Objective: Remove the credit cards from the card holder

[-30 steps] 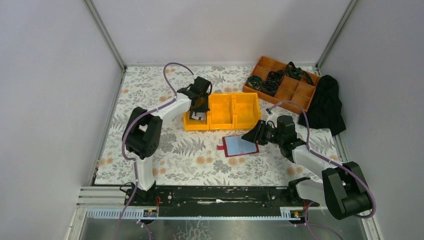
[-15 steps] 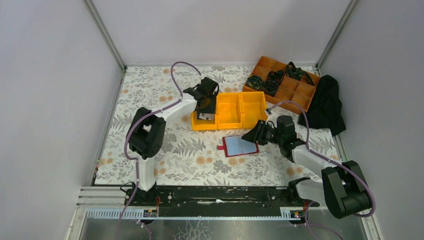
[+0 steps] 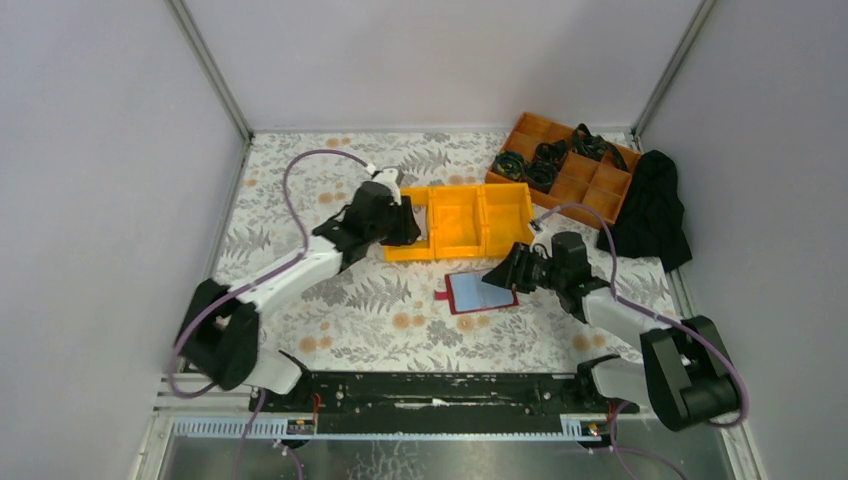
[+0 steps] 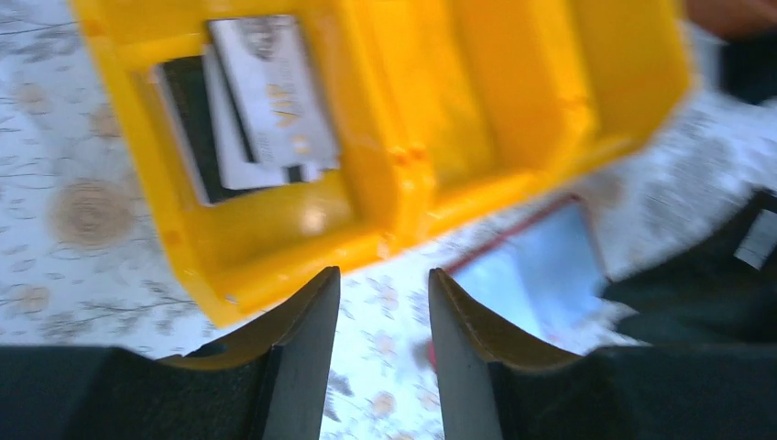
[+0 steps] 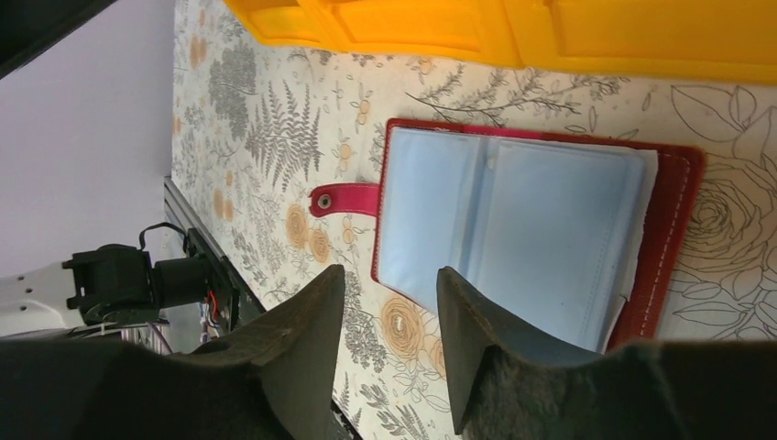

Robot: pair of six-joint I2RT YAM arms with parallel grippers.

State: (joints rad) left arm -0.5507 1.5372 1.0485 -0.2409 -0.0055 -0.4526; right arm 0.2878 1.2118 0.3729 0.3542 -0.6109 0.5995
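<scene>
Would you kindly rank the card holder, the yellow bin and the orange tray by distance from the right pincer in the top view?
From the right pincer:
1. card holder, at its tips
2. yellow bin, just beyond
3. orange tray, back right corner

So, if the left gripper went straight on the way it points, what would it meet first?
Probably the near wall of the yellow plastic three-compartment bin, by the compartment holding the grey-white and black credit cards; its height above that wall is unclear.
</scene>
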